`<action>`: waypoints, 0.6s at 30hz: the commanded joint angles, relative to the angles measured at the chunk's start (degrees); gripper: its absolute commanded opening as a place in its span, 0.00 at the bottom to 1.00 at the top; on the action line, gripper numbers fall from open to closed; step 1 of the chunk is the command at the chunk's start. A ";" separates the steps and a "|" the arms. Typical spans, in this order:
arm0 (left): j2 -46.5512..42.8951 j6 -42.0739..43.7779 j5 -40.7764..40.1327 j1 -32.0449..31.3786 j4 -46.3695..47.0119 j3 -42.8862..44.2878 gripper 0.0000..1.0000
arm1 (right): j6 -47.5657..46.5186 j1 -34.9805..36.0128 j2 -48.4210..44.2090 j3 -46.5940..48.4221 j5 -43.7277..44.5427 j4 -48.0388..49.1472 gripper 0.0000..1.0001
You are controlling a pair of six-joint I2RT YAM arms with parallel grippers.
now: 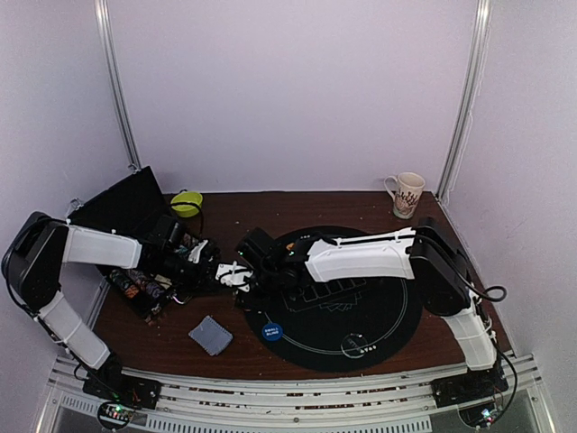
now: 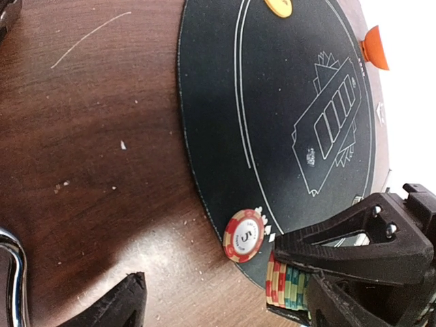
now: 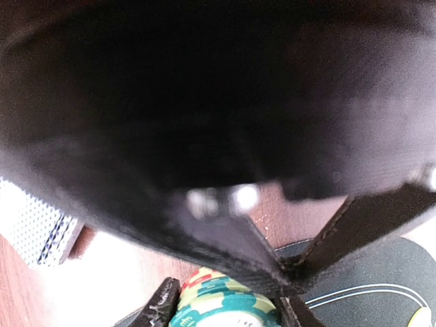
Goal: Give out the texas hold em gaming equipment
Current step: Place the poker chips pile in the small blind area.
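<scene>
Top 2/3 of frame: big dark blurred body (image 3: 204,102), v. close to lens, 2 shiny screws (image 3: 197,201) at its lower edge. Below it: chip stack (image 3: 225,303), teal top, red/yellow/green striped edges, clamped btw fingers (image 3: 162,310) of right gripper (image 3: 228,312), one finger each side, touching. Far L: cards (image 3: 34,228), grey-blue dotted back, brown table (image 3: 13,286) beside them. Lower R: black mat (image 3: 388,272) w/ white lines. Yellowish disc (image 3: 426,317) at corner, cut off by frame edge.

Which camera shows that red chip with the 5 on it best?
The left wrist view: the red chip lies flat at the edge of the black mat, its 5 readable. In the top external view it is too small to find. The right wrist view shows only a chip stack.
</scene>
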 commanded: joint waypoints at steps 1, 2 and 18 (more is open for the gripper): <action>-0.17 0.30 6.48 -0.44 6.71 -0.16 0.84 | -0.36 -0.49 3.77 2.42 2.30 -8.23 0.00; -0.29 -0.04 6.51 -0.40 6.93 -0.05 0.84 | -0.49 -0.51 4.30 3.30 2.55 -9.31 0.00; -3.24 -2.68 8.50 2.18 7.73 0.96 0.85 | -0.74 -0.50 6.11 7.40 4.48 -15.53 0.00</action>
